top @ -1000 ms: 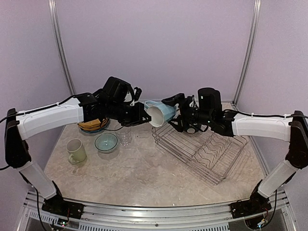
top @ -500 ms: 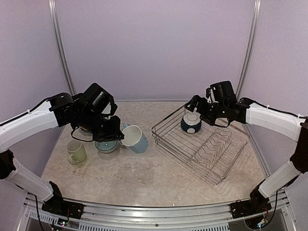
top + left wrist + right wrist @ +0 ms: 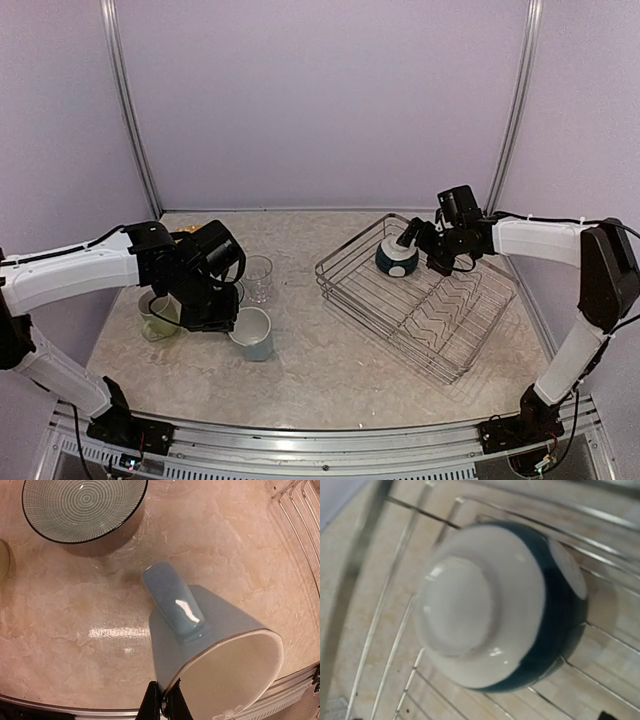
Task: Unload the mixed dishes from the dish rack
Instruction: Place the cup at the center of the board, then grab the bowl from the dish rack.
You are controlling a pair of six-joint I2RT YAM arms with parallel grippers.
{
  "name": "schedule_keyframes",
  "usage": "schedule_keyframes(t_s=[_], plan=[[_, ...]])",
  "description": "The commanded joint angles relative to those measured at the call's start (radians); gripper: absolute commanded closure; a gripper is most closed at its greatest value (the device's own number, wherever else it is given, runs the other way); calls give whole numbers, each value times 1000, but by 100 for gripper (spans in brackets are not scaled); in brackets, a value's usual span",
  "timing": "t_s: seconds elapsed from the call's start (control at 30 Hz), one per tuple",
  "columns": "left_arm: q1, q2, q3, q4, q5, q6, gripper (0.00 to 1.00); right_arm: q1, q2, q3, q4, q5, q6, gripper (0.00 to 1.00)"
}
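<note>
My left gripper (image 3: pixel 232 318) (image 3: pixel 164 700) is shut on the rim of the light blue mug (image 3: pixel 254 334) (image 3: pixel 210 645), holding it mouth up at the table surface in front of the clear glass (image 3: pixel 258 278). The teal bowl (image 3: pixel 82 507) lies just beyond it. The pale green mug (image 3: pixel 152 316) stands to the left, partly hidden by my arm. The dark-blue white-lined bowl (image 3: pixel 397 258) (image 3: pixel 495 605) lies upside down in the silver dish rack (image 3: pixel 440 320) (image 3: pixel 385 630). My right gripper (image 3: pixel 417 240) hovers open just over it. The plates are hidden behind my left arm.
The rack stands at the right, its zigzag dividers (image 3: pixel 450 300) holding nothing. Purple walls and metal posts close the table at the back and sides. The rack's wires (image 3: pixel 300 510) show at the top right of the left wrist view.
My left gripper took the light blue mug from the mid-air meeting point and carried it down and left to the table front. My right gripper let go and moved back over the bowl.
</note>
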Motion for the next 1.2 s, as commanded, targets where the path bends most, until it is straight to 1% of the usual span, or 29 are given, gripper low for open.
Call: schedule_keyframes(t_s=[0.0,0.07,0.13,0.17,0.2,0.4,0.47,0.53,0.67,0.77,0.93,1.07,1.17], plan=[[11,15,-20,57,-34,-28,100,-2,28,-6,28,4,65,0],[11,22,-32,68,-32,-31,100,-2,53,-2,36,-7,78,0],[15,24,-42,76,-25,-35,95,-2,81,13,32,-25,82,0],[17,23,-46,74,-25,-38,90,-2,93,22,23,-23,90,0],[17,20,-51,73,-30,-42,80,-2,102,26,20,-16,100,0],[41,-43,-83,87,-16,-38,31,-1,152,51,15,9,120,0],[46,-66,-73,78,-7,-26,11,-2,174,73,-11,17,120,0],[54,-88,-40,58,-4,-20,2,-1,187,81,-15,19,133,0],[95,-147,28,41,38,4,1,-3,213,102,-46,51,173,0],[169,-207,80,66,111,36,1,-2,241,124,-67,68,188,0],[278,-262,178,125,196,114,1,-4,277,113,5,48,211,0],[383,-263,266,188,281,115,1,-6,283,91,47,34,246,0],[472,-251,313,229,373,75,1,-5,265,45,103,28,269,0]])
